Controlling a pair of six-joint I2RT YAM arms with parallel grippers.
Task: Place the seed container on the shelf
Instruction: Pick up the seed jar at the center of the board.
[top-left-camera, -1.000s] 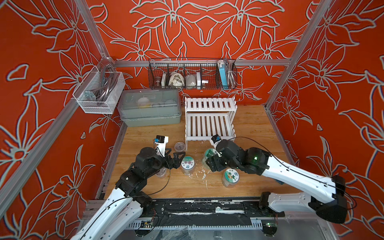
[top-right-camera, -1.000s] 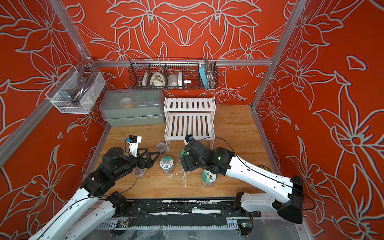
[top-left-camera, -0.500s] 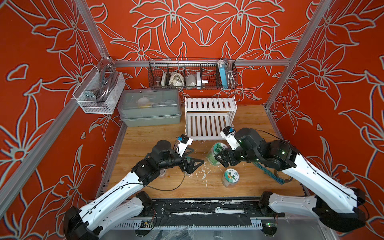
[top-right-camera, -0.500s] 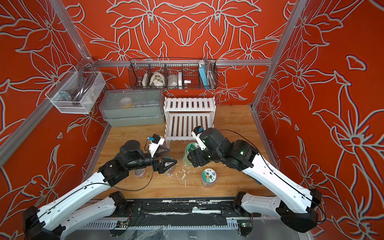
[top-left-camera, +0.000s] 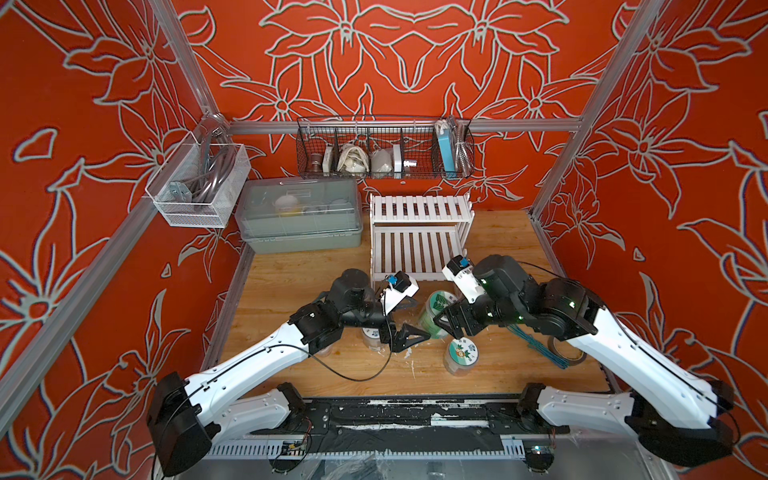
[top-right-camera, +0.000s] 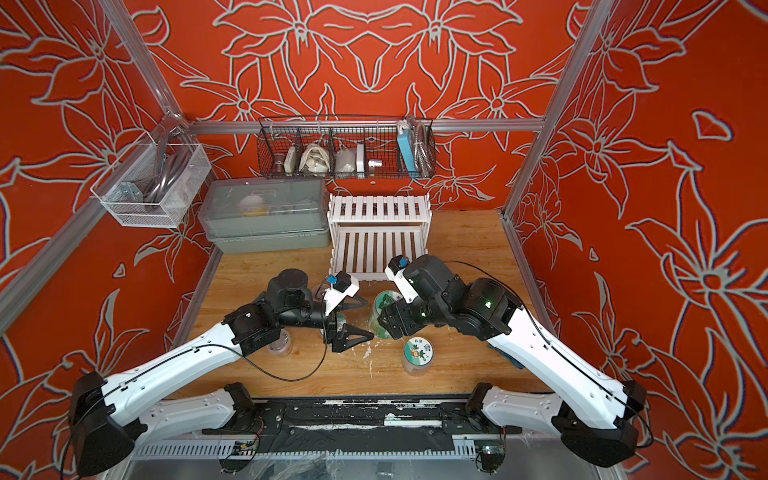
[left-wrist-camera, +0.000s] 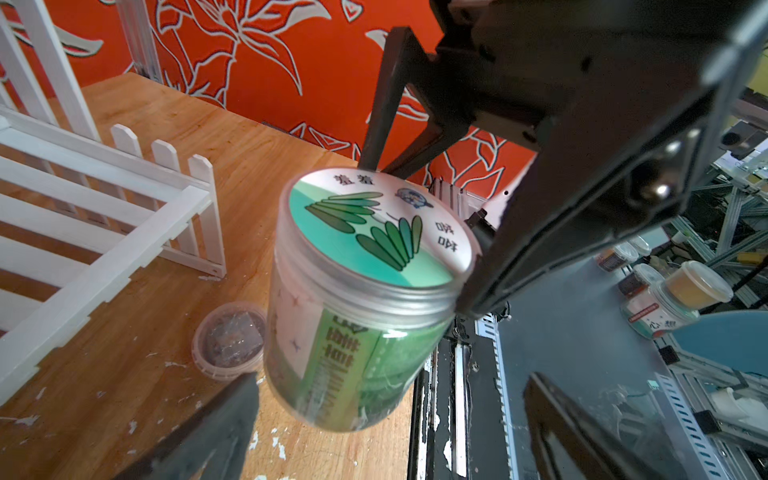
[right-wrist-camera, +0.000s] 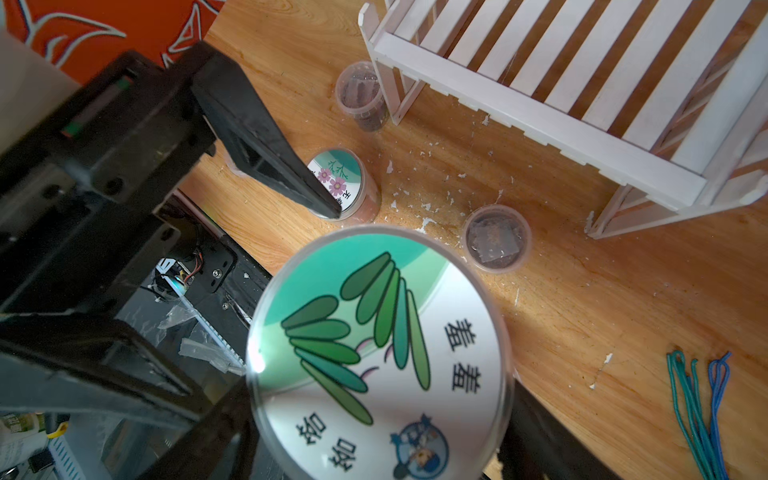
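The seed container (top-left-camera: 436, 307) (top-right-camera: 386, 309) is a clear jar of green contents with a green leaf lid (right-wrist-camera: 378, 353). It hangs tilted above the table, in front of the shelf. My right gripper (top-left-camera: 446, 322) (right-wrist-camera: 378, 436) is shut on it just below the lid. My left gripper (top-left-camera: 415, 320) (left-wrist-camera: 386, 411) stands open just left of the jar (left-wrist-camera: 365, 291), its fingers wide on either side of the jar's lower end; contact cannot be told. The white slatted two-tier shelf (top-left-camera: 419, 208) (top-right-camera: 378, 208) stands empty at the back.
A flower-lidded jar (top-left-camera: 461, 353) stands at the front and another (right-wrist-camera: 345, 183) under my left arm. Two small clear cups (right-wrist-camera: 361, 95) (right-wrist-camera: 496, 237) sit by the shelf's front. Blue cords (top-left-camera: 540, 349) lie right. Grey bin (top-left-camera: 299, 216), black wire basket (top-left-camera: 384, 149), white mesh basket (top-left-camera: 199, 183).
My right arm has risen from the table with the seed container and drawn back to the right. My left arm has stretched rightward until its open fingers reach the jar.
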